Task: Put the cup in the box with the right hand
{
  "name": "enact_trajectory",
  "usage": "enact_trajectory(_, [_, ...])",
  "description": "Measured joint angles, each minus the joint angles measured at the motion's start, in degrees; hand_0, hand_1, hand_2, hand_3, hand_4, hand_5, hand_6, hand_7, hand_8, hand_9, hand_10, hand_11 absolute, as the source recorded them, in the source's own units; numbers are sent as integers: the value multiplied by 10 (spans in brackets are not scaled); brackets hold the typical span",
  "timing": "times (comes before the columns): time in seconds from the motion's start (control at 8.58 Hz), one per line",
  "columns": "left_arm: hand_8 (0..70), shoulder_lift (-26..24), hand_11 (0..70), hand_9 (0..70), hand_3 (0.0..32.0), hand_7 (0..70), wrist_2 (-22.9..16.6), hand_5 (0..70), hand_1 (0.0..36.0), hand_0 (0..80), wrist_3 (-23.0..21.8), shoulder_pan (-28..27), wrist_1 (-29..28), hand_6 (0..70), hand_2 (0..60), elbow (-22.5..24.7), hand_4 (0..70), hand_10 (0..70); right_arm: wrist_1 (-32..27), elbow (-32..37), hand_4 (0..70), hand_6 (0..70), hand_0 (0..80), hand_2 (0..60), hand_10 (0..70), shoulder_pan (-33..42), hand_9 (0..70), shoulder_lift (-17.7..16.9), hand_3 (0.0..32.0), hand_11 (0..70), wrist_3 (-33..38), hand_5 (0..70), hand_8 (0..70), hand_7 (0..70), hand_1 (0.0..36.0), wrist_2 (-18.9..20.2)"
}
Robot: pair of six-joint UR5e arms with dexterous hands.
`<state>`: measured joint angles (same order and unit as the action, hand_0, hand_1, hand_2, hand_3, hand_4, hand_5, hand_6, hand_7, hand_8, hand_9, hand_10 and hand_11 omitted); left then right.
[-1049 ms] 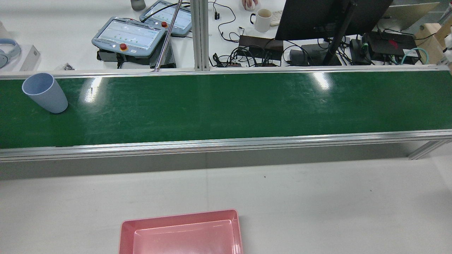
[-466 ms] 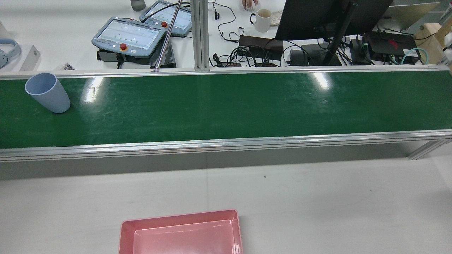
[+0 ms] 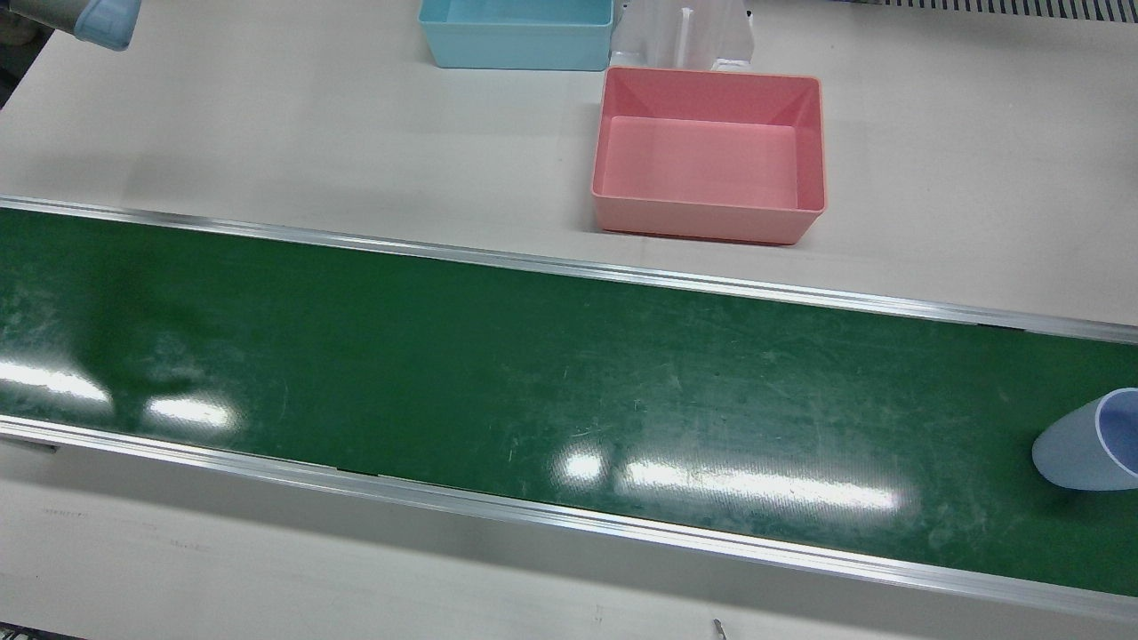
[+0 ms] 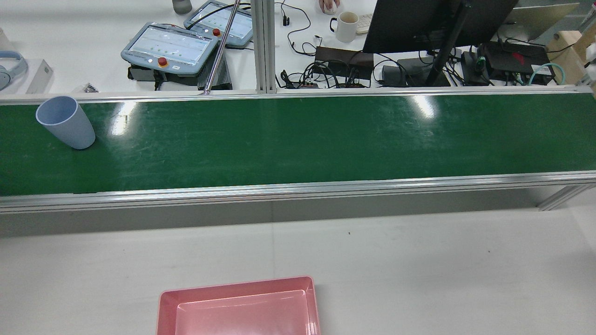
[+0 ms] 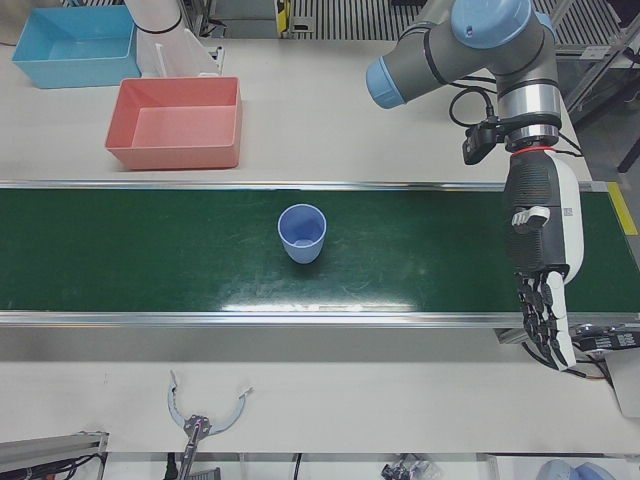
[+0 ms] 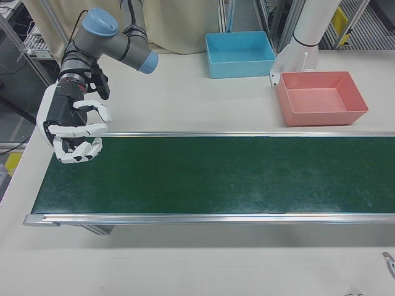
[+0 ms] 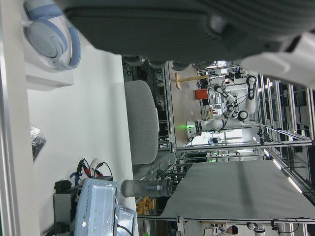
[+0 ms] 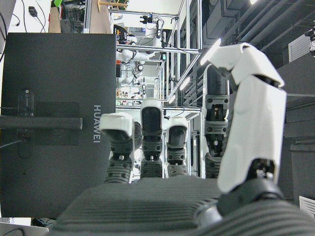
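Left-front view: cup (image 5: pixel 302 232) (empty) upright on belt (image 5: pixel 150 250); pink box (image 5: pixel 176 123) empty; both hands hold nothing, fingers apart.

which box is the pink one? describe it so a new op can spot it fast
Start at the green conveyor belt and look across its rail to the white table on the robot's side. Two open boxes sit there near a white pedestal. The pink box is the one nearer the belt; its neighbour is a blue box.

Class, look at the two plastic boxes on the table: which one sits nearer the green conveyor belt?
The pink box. It lies close to the green conveyor belt; the blue box sits farther back, towards the arm pedestals.
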<state>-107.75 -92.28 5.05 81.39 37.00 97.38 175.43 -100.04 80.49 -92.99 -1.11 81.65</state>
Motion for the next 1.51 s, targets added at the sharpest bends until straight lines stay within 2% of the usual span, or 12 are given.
enact_trajectory(1.51, [0, 0, 0, 0, 0, 0, 0, 0, 0, 0, 0, 0, 0, 0, 0, 0, 0, 0, 0, 0, 595, 225, 558, 334, 487, 0, 570, 0, 0, 693, 0, 127, 394, 700, 232, 0])
